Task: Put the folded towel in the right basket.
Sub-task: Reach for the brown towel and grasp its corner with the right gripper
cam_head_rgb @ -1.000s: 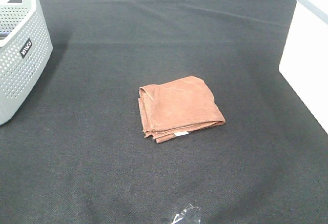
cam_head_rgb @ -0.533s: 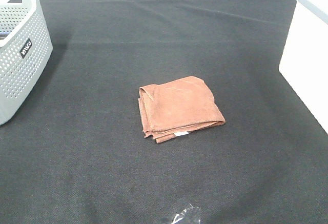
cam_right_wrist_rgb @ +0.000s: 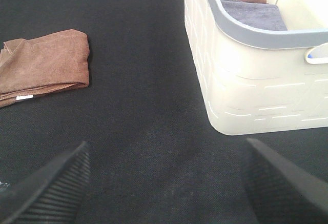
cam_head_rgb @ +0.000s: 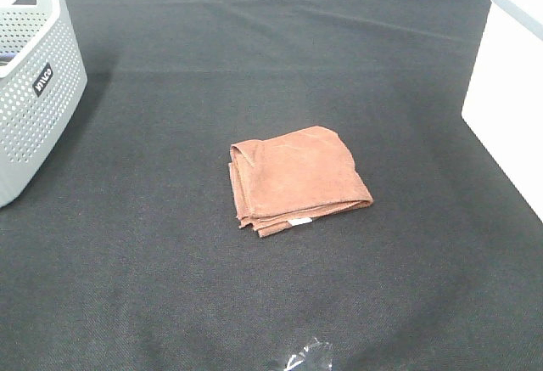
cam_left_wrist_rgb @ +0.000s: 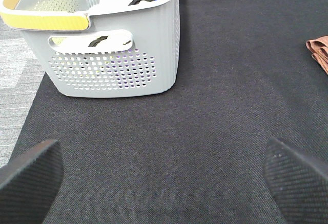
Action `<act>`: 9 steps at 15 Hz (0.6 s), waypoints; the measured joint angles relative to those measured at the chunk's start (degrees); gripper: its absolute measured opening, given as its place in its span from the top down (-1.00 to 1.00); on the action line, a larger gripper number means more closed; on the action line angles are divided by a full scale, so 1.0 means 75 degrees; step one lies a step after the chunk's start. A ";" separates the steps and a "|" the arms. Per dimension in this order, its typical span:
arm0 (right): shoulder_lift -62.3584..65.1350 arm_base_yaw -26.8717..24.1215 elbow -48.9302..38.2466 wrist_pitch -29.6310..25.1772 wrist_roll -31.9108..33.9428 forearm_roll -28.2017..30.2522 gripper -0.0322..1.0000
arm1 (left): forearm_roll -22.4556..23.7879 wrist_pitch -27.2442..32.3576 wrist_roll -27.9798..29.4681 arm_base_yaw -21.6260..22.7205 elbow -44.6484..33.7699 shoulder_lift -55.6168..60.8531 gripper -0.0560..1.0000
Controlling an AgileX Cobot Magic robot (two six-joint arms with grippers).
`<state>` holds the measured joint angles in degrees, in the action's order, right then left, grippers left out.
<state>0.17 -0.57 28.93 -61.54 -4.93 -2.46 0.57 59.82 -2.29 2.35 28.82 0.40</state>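
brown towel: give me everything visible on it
The folded towel is rust-brown with a soft, microfibre-like pile. It is folded into a rough square, with stacked layers showing along its left and near edges and a small white tag at the near edge. It lies flat mid-table on the black cloth, between the grey basket and the white basket. It touches neither basket, only the cloth.

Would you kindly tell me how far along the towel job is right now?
Done: the towel is folded, lying on the table. In hand: nothing; the left gripper and right gripper are both open and empty, away from it. Left: grasping it and carrying it into the right basket, which holds a grey cloth.
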 joint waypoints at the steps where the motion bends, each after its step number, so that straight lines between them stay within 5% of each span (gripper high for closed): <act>1: 0.0000 0.0000 0.0000 0.0000 0.0000 0.0000 -0.59 | 0.0000 0.0000 0.0000 0.0000 0.0000 0.0000 -0.98; 9: 0.0000 0.0000 0.0000 0.0000 0.0000 0.0000 -0.59 | 0.0000 0.0000 0.0000 0.0000 0.0000 0.0000 -0.98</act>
<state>0.17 -0.57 28.93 -61.54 -4.93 -2.46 0.57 59.82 -2.29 2.35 28.82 0.40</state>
